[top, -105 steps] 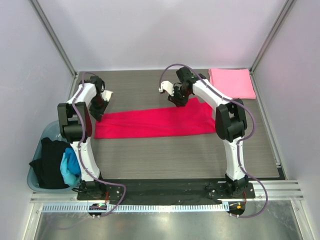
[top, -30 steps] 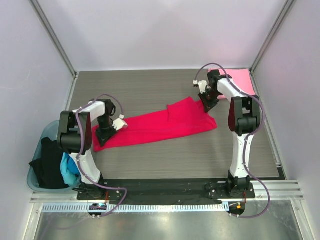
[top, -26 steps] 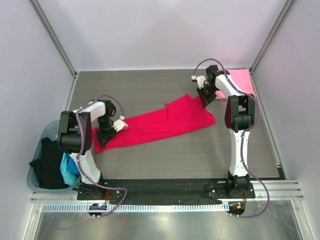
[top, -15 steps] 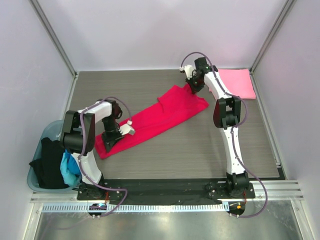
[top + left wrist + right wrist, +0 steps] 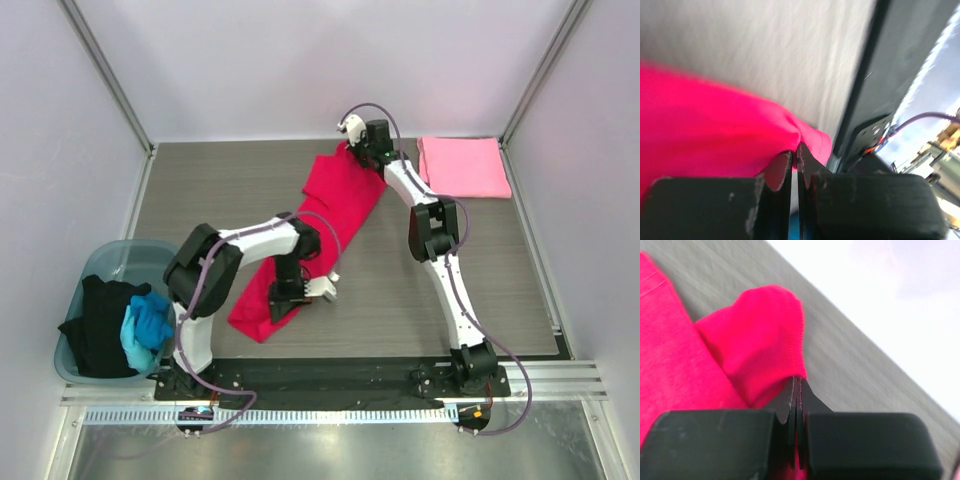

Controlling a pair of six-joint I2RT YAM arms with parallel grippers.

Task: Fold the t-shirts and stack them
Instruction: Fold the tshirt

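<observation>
Crimson t-shirt (image 5: 345, 195) lies as a long folded strip, diagonal on table (image 5: 480, 270), from back centre to near left. Left gripper (image 5: 282, 303) is clamped on its near end. Right gripper (image 5: 358, 155) pinches the far corner, jaws tight on cloth. Pink t-shirt (image 5: 462, 167) sits folded at back right, well apart. Black t-shirt (image 5: 95, 320) & blue t-shirt (image 5: 145, 325) are heaped in bin (image 5: 110, 250) at left.
</observation>
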